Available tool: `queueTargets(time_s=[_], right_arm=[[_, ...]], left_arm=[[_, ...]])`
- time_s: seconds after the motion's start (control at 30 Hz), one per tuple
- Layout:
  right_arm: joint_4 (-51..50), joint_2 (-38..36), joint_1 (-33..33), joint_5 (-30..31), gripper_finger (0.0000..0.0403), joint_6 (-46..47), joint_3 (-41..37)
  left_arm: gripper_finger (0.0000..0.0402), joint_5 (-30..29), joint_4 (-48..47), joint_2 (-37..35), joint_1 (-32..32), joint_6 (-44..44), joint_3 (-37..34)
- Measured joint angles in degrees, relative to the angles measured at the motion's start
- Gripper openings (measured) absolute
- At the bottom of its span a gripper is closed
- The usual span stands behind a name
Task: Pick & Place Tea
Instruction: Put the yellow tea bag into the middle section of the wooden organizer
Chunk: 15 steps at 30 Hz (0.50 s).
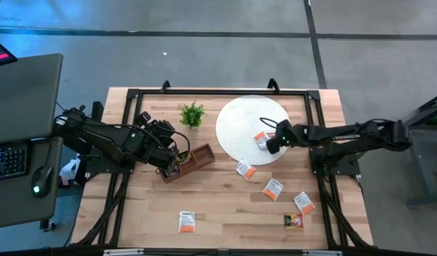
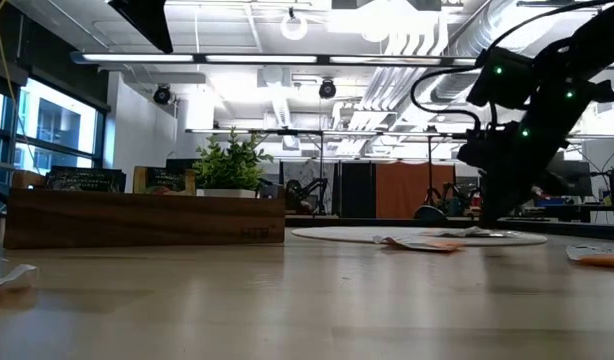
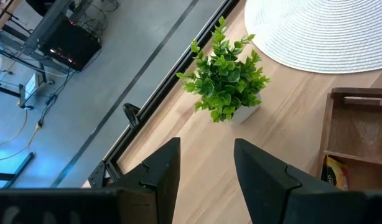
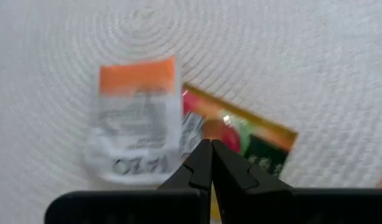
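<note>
Two tea sachets lie flat on the white disc (image 1: 240, 121): an orange-and-white one (image 4: 136, 124) and a dark one with green and orange print (image 4: 253, 140), partly under it. My right gripper (image 4: 209, 148) is shut, its tips over the spot where the two overlap, near the disc's right edge (image 1: 272, 142). More sachets lie on the table nearer the front (image 1: 245, 169) (image 1: 273, 189) (image 1: 186, 222). My left gripper (image 3: 206, 165) is open, hovering at the left end of the wooden tray (image 1: 193, 160), which has sachets in at least two compartments. My right gripper comes at the overlapping sachets (image 4: 190, 127) on the disc with shut fingers. Whether its tips touch them I cannot tell, since the fingers themselves cover that spot. Both sachets lie flat on the disc.
A small green plant (image 1: 193, 114) stands behind the tray, left of the disc. A dark sachet (image 1: 295, 221) and an orange-and-white one (image 1: 304, 203) lie near the front right corner. A black frame rims the table's far side. Bare wood lies in the front middle.
</note>
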Motion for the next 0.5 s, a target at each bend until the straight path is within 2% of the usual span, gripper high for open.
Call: queueTargets(time_s=[0.07,0.2,0.5], right_arm=[[-0.7,0.0,0.3,1.8,0.0005,1.0,0.0],[-2.6,0.0,0.2,1.5,0.0023,0.9,0.0],[-3.8,-0.1,0.2,3.7,0.0122,3.9,0.1]], left_arm=[[0.0147,0.0,0.0,0.0,0.0,0.0,0.0],[0.0147,0.0,0.0,0.0,0.0,0.0,0.0],[0.0147,0.1,0.0,0.0,0.0,0.0,0.0]])
